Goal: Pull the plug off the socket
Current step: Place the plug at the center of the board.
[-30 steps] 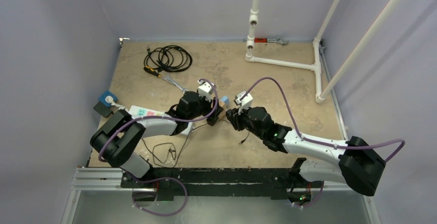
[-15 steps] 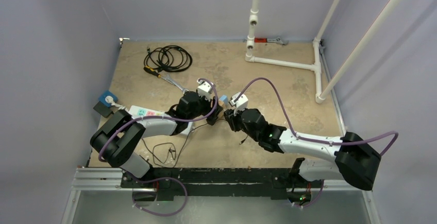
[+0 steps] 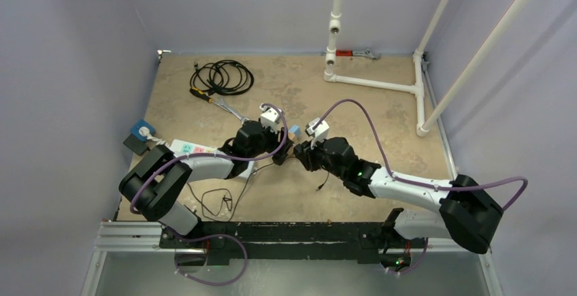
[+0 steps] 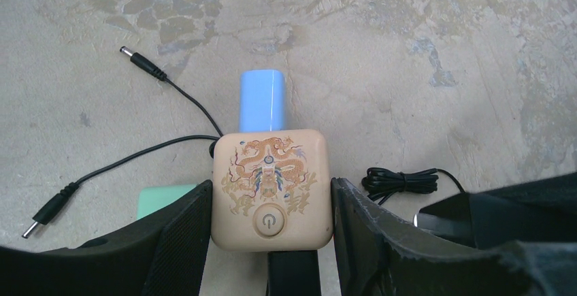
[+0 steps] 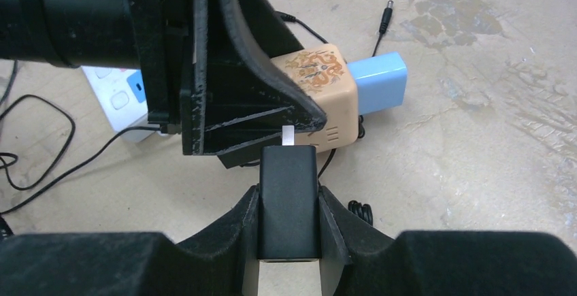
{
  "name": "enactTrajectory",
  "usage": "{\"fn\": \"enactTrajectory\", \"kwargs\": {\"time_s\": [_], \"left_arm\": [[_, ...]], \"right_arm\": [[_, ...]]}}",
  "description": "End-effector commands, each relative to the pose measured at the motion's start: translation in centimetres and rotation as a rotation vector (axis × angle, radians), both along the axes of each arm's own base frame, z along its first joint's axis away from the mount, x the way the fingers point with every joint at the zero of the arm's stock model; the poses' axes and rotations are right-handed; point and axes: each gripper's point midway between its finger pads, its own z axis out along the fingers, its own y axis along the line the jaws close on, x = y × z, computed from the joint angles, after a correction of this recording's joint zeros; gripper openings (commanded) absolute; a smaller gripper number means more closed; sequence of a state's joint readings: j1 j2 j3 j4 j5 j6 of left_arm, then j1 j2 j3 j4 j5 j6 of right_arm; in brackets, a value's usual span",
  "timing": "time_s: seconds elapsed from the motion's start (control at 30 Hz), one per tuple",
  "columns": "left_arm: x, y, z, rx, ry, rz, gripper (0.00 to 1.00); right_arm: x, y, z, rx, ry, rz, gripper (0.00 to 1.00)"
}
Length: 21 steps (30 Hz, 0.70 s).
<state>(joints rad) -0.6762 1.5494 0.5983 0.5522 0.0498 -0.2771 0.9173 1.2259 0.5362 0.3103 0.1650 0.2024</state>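
The right gripper [image 5: 288, 207] is clamped on the black plug [image 5: 288, 170], one prong exposed just ahead, facing the beige socket [image 4: 270, 180] gripped squarely between the left gripper [image 4: 270, 207] fingers.

A robotics lab test cell.
Plain lavender walls [image 3: 68, 71] box in a stone-patterned desk [image 3: 381, 105]. The left arm [image 3: 204, 165] and right arm [image 3: 408, 187] are bolted to an aluminium rail [image 3: 129, 236] along its near edge. A white PVC pipe frame [image 3: 381, 83] stands at the far right corner, a coiled black cable [image 3: 221, 76] lies near the far left corner, and a power strip [image 3: 194, 149] lies by the left edge.
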Motion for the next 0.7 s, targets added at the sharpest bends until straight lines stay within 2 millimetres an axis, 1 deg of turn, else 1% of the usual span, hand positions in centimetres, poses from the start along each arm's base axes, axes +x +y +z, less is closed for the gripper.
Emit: {"fn": "enactTrajectory", "kwargs": {"time_s": [0.0, 0.07, 0.23, 0.37, 0.67], "left_arm": [[0.0, 3.0, -3.2, 0.117, 0.076, 0.089, 0.0], [0.0, 3.0, -3.1, 0.117, 0.075, 0.089, 0.0], [0.0, 3.0, -3.2, 0.117, 0.076, 0.088, 0.0], [0.0, 3.0, -3.2, 0.118, 0.076, 0.088, 0.0], [0.1, 3.3, -3.2, 0.122, 0.072, 0.101, 0.0]], "right_arm": [[0.4, 0.4, 2.6, 0.146, 0.004, 0.074, 0.0], [0.6, -0.1, 2.9, 0.165, 0.001, 0.075, 0.0], [0.4, -0.2, 3.2, 0.187, 0.008, 0.103, 0.0], [-0.1, 0.3, 3.1, 0.195, 0.02, 0.15, 0.0], [-1.9, 1.8, 3.8, 0.232, 0.033, 0.282, 0.0]]}}
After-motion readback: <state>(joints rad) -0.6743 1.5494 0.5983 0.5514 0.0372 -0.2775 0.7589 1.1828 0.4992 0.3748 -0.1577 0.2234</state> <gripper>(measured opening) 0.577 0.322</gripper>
